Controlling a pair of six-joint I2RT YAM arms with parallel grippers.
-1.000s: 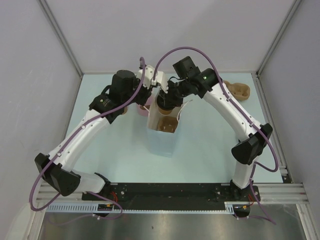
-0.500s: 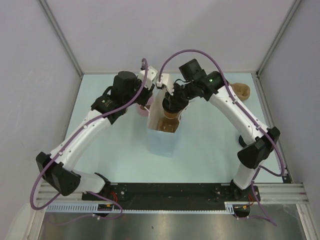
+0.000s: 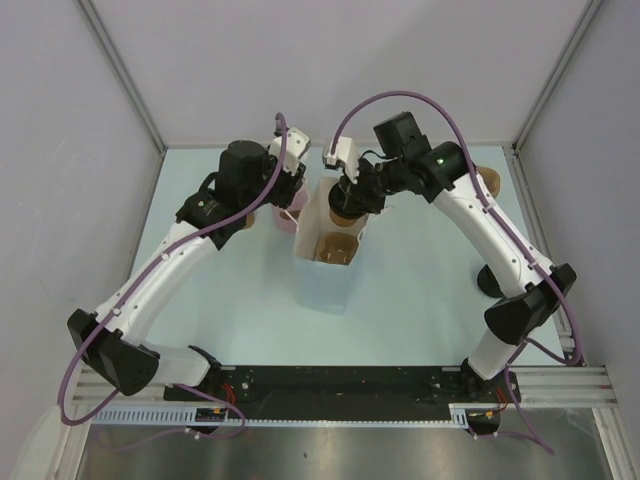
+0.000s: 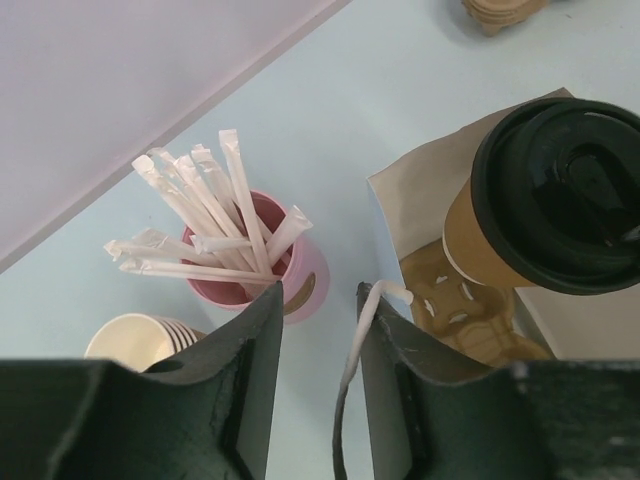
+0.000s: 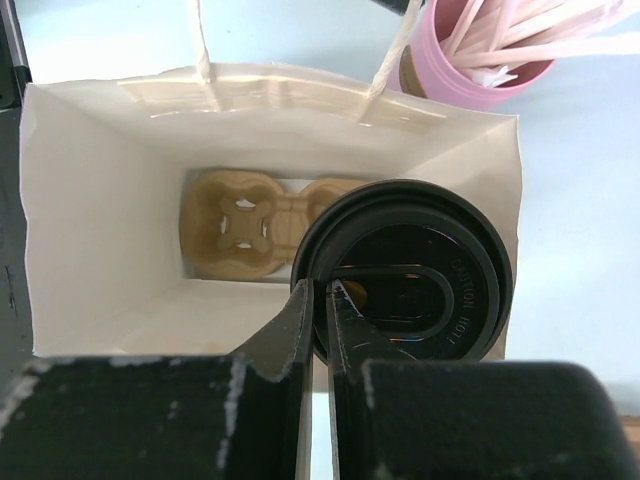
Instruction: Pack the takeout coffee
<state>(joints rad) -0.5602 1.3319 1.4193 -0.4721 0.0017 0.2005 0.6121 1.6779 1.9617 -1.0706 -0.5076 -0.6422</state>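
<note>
The takeout coffee, a kraft-brown cup with a black lid, hangs over the right side of the open white paper bag. My right gripper is shut on the lid's rim. In the top view the coffee is at the bag's far end, under the right gripper. A brown cup carrier lies at the bag's bottom. My left gripper is open beside the bag, and the bag's white handle lies along its right finger. The coffee shows to its right.
A pink cup of white straws stands left of the bag, close to the left gripper. A stack of tan lidless cups is beside it. A spare brown carrier lies at the back right.
The right arm has swung outward to the right and carried the coffee a little right over the bag's far end. The left gripper has barely moved.
</note>
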